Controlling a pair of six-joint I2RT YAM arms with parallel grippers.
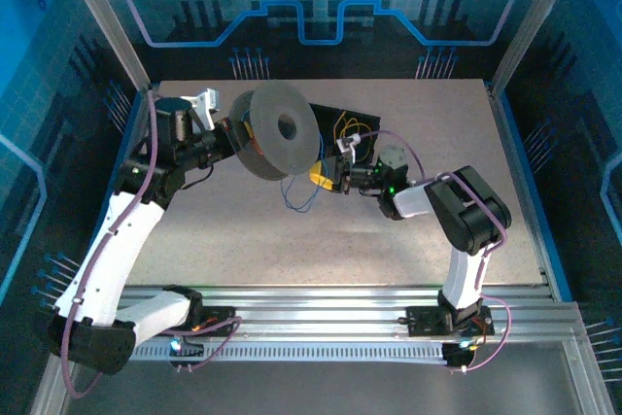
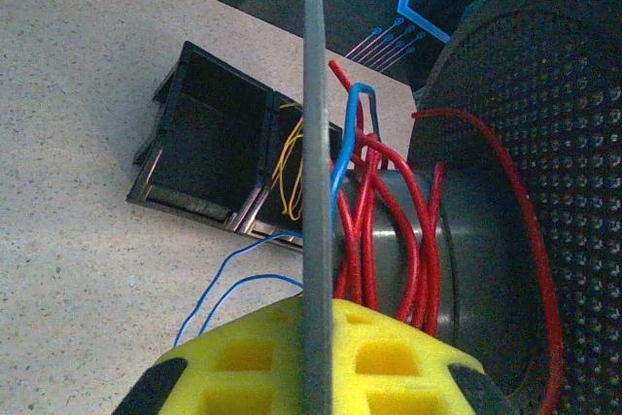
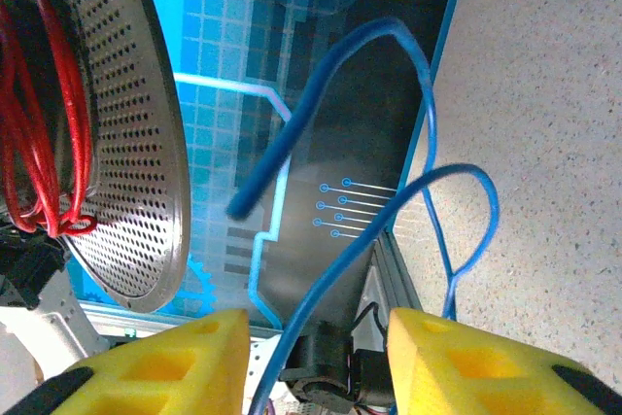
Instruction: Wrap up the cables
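Speckled worktop [image 1: 243, 240] is spanned by both arms. A grey spool [image 1: 262, 143] is pinched by its flange in the left claw [image 2: 318, 342], with the red cable [image 2: 367, 240] wound on its core. The blue cable [image 3: 284, 128] is looped between the spread fingers of the right claw [image 3: 316, 337]. The yellow cable [image 2: 287, 167] is seen inside a black box [image 2: 209, 123].
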